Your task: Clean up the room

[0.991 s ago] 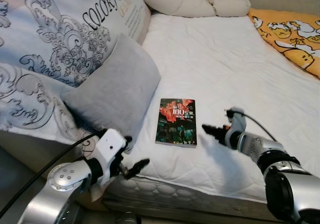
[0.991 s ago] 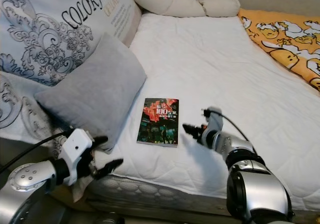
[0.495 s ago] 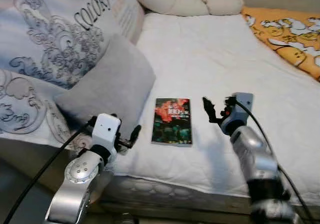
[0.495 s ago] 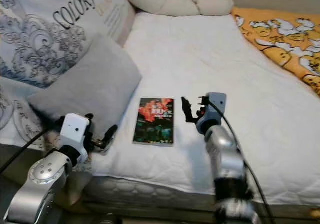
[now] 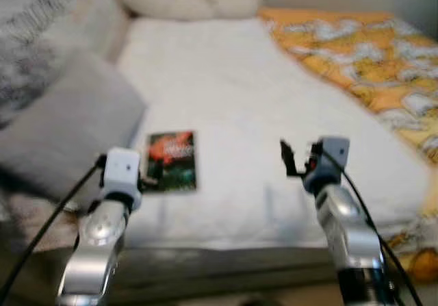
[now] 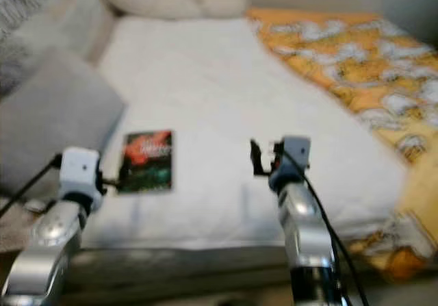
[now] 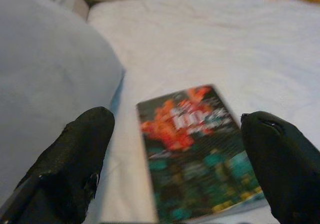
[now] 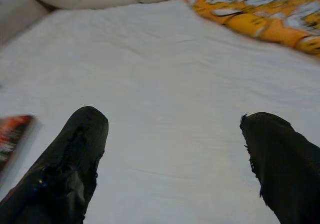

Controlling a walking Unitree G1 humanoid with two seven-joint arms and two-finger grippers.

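Observation:
A paperback book [image 5: 172, 161] with a dark red and green cover lies flat on the white mattress [image 5: 226, 94], near its front edge. My left gripper [image 7: 180, 116] is open and hovers just short of the book [image 7: 197, 149], its fingers [image 7: 75, 154] spread wider than the cover. The grey pillow [image 5: 61, 121] sits right beside the book on its left. My right gripper [image 5: 286, 159] is open above bare mattress, to the right of the book, with nothing between its fingers [image 8: 75, 154].
An orange patterned blanket [image 5: 356, 66] covers the right side of the bed. Cream bolster pillows [image 5: 178, 1] lie along the far end. A patterned grey-white duvet [image 5: 41, 39] is piled on the left behind the grey pillow. The head views are blurred.
The head view has swung to the right and blurred. My left gripper has come up from the bed's edge to the book's near left side. The book lies where it was.

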